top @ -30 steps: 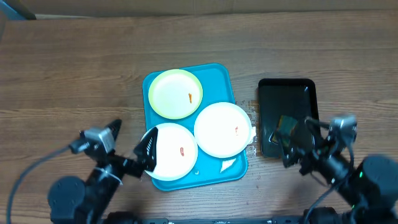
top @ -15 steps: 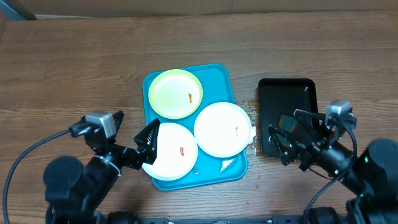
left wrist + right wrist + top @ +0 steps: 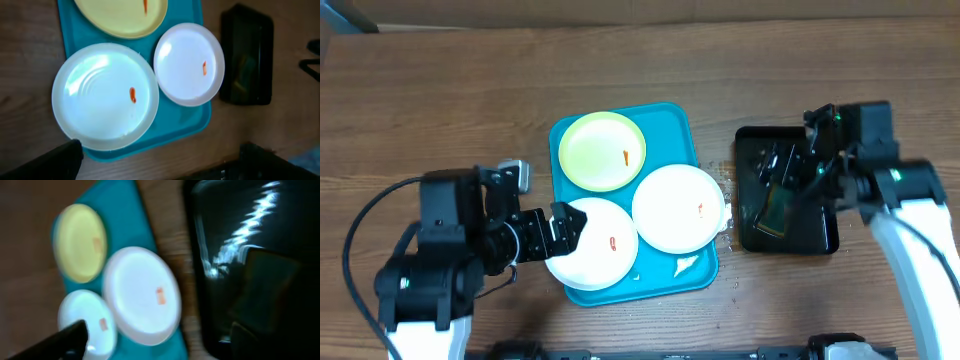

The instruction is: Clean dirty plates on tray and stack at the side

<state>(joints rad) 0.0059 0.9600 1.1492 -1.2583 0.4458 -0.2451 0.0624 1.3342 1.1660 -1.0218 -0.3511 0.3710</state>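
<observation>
Three dirty plates lie on the turquoise tray (image 3: 672, 125): a pale yellow one with a green rim (image 3: 600, 150) at the back, a white one (image 3: 678, 207) at the right, and a white one (image 3: 595, 245) at the front left. Each has a small red-orange smear. My left gripper (image 3: 560, 228) is open and empty over the left edge of the front-left plate (image 3: 105, 96). My right gripper (image 3: 790, 165) is open and empty above the black tray (image 3: 815, 235). The right wrist view is blurred and shows the plates (image 3: 142, 295) to its left.
The narrow black tray (image 3: 247, 62) stands right of the turquoise tray and holds a green-yellow sponge (image 3: 777, 210). A small white scrap (image 3: 686, 265) lies at the turquoise tray's front right corner. Bare wooden table surrounds both trays.
My right arm has swung back and down over the black tray. My left arm has lowered and turned, with its gripper staying by the front-left white plate. The plates have not moved.
</observation>
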